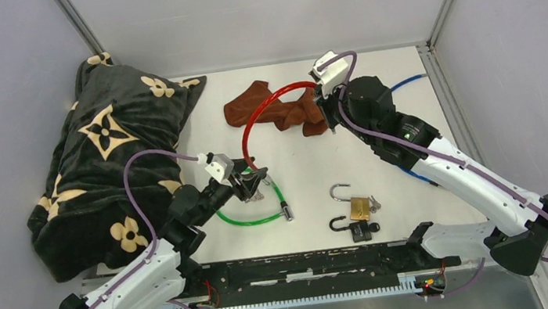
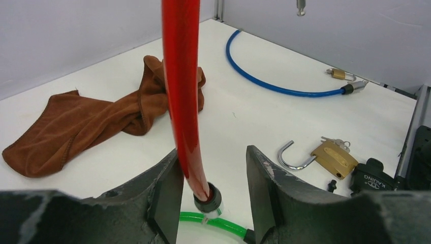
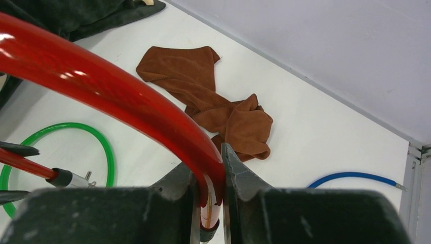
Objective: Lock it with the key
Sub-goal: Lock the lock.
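We see the right tool (image 3: 208,179) clamped on a glossy red cable (image 3: 101,86), the left tool (image 2: 213,195) parted around its capped end; a black padlock (image 2: 373,178) reads "KAI…".

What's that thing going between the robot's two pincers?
The red cable arcs between them, seen in the top view. The right pincer is shut on one end; the other end sits inside the open left pincer.
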Robot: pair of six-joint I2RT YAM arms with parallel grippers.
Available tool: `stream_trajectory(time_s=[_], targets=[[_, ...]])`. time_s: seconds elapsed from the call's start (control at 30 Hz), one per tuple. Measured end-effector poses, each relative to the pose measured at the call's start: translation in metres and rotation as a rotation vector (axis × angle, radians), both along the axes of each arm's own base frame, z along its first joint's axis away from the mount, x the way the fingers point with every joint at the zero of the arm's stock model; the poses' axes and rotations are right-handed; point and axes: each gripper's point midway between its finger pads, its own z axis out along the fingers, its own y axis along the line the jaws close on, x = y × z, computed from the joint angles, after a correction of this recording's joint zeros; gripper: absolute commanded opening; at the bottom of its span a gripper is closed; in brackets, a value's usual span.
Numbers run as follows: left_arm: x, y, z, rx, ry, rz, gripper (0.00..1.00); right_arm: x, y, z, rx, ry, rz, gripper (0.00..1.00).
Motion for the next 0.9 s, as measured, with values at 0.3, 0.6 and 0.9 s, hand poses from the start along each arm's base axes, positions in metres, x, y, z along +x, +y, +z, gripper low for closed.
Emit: stream_trajectory(time_s=[0.3,0.6,0.9], targets=[[0.01,0.01,-0.025,0.018,0.049,0.075,0.28,-0.013,0.025,0.018,-0.01,-0.021,0.04,0.0],[0.014,0.023,-0.031,-0.011,0.077,0.126,0.46,-0.021,0.038,0.052,0.026,-0.075,0.08,0.0],[0.008,0.022,-0.014,-0.035,0.047,0.088,0.67,-0.013,0.026,0.055,-0.015,-0.101,0.009,0.0]])
